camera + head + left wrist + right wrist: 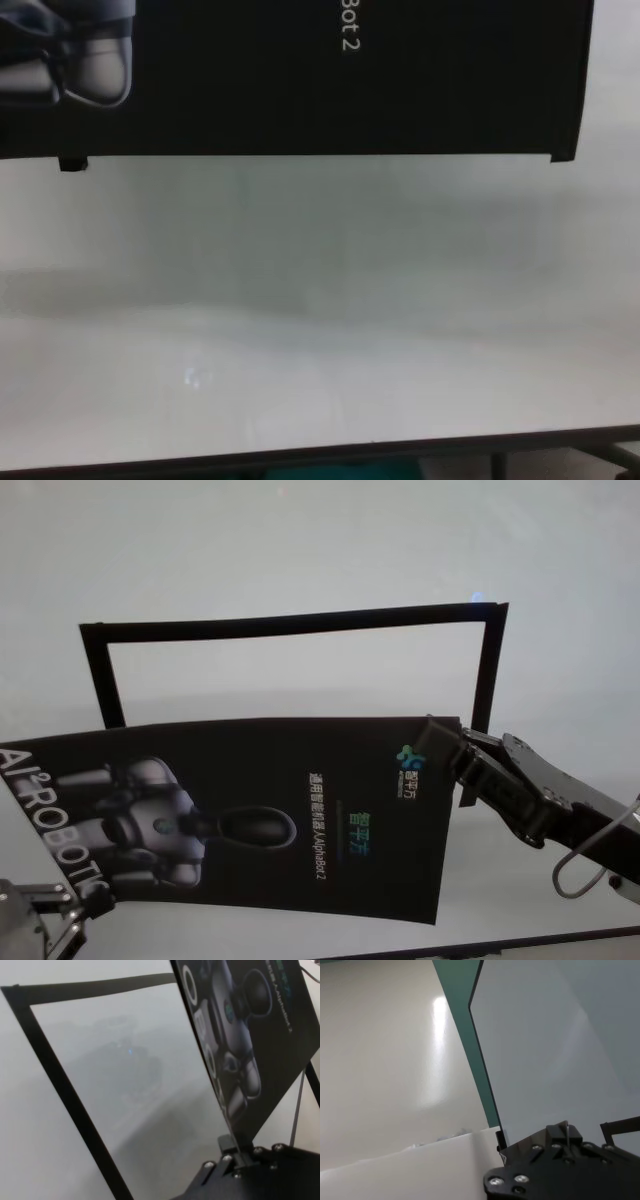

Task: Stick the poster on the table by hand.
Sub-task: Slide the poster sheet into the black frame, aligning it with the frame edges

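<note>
The poster (270, 820), a black glossy sheet with a grey-white robot picture and white lettering, is held up off the white table (300, 550). My left gripper (88, 898) is shut on its corner by the robot picture; the left wrist view shows the pinch (235, 1152) with the poster (260, 1035) rising from it. My right gripper (442, 740) is shut on the opposite far corner; in the right wrist view (565, 1132) the poster (560, 1050) shows only as a small dark piece at the fingers. In the chest view the poster's (300, 80) lower edge hangs above the table (320, 330).
Narrow black strips (290, 625) form a three-sided frame on the table behind the poster, also in the left wrist view (65, 1085). The table's thin dark front edge (300, 455) runs close to me. A grey wire loop (590, 860) hangs on my right arm.
</note>
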